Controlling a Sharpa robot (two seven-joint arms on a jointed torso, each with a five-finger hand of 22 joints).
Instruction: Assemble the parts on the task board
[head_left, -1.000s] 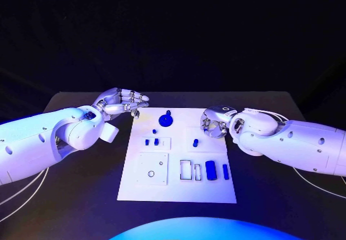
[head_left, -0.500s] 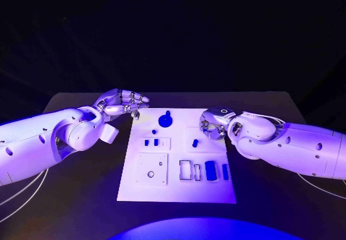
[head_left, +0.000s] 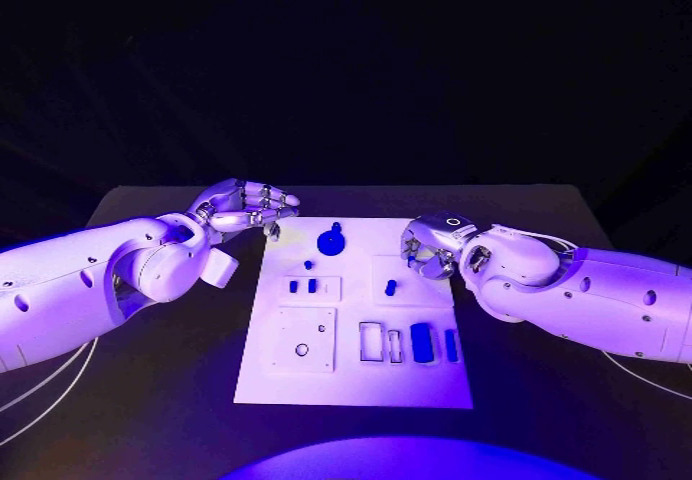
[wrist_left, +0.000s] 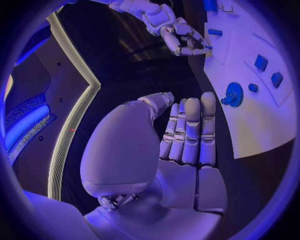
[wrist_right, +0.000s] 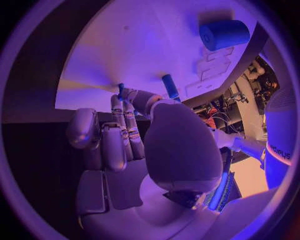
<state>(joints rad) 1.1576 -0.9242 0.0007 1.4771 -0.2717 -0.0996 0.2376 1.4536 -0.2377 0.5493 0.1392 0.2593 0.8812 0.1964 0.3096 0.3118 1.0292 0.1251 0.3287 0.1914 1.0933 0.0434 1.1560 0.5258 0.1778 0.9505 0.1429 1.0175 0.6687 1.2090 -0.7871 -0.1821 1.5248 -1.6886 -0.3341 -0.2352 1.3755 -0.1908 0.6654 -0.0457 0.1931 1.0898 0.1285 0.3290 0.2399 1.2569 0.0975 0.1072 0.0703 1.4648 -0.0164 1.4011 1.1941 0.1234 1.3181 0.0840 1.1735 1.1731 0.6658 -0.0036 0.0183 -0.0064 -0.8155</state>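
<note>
Head view: the left hand (head_left: 248, 207) hovers past the task board's (head_left: 361, 385) far left corner, fingers slightly bent, holding nothing visible. The right hand (head_left: 427, 247) sits at the board's far right edge, holding a small blue part.

Left wrist view: fingers extended from the palm; the blue gear (wrist_left: 234, 94) lies beside them.

Right wrist view: fingertips pinch a small blue part (wrist_right: 120, 90). No legible writing on the board.

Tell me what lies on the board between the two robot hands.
Head view: a round blue gear-like part on the white task board, between left robot hand and right robot hand.
</note>
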